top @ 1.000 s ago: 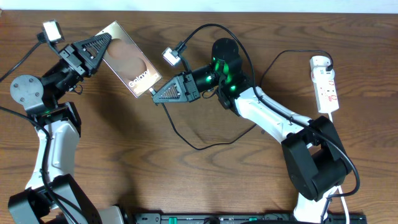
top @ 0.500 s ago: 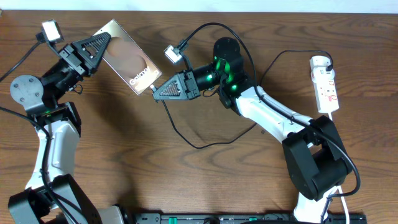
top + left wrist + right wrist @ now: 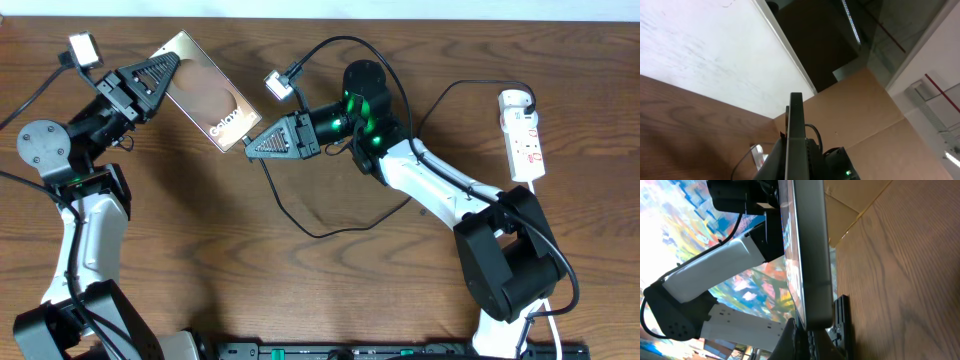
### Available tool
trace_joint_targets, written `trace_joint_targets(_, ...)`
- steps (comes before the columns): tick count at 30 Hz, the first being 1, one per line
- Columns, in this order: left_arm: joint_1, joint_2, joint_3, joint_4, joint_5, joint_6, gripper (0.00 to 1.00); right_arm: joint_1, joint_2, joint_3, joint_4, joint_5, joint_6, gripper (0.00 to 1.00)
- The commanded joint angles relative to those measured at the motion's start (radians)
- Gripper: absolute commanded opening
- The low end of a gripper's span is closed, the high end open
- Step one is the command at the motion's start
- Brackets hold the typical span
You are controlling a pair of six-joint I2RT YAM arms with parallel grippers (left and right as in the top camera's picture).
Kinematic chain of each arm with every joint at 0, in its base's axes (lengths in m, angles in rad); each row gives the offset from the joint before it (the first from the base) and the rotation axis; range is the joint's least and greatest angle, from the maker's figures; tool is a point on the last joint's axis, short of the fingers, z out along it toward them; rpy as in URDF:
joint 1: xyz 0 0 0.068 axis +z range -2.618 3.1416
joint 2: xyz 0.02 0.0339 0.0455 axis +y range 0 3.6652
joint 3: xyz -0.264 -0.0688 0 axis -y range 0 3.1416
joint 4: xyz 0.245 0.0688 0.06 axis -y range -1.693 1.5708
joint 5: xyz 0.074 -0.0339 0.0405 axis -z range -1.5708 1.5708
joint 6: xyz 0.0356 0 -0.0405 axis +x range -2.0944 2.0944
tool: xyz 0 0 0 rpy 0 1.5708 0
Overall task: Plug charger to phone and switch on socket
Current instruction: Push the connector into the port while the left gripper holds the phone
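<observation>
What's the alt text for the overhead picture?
Two robot arms meet over a wooden table: the left gripper holds a phone, the right gripper holds the charger at its end. A white socket lies far right.

charger [image 3: 300, 228] connector tip hidden where the right gripper [image 3: 249, 150] meets the phone [image 3: 205, 95], socket [image 3: 523, 138] switch positions too small to tell, phone only edge-on and cut off at the bottom in left wrist view, left gripper [image 3: 160, 76] hold partly hidden under it

Overhead looks straight down; both wrist cameras closely share the phone [image 3: 205, 92]
</observation>
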Motion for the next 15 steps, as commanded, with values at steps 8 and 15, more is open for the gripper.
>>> trace_joint_targets(8,-0.025,0.000,0.007,0.012,0.130,0.017,0.07,-0.006,0.006,0.012,0.011,0.106,-0.001,0.02)
trace_joint_targets(15,-0.024,0.000,0.007,0.012,0.114,0.018,0.07,-0.006,0.006,0.012,0.011,0.104,-0.001,0.74)
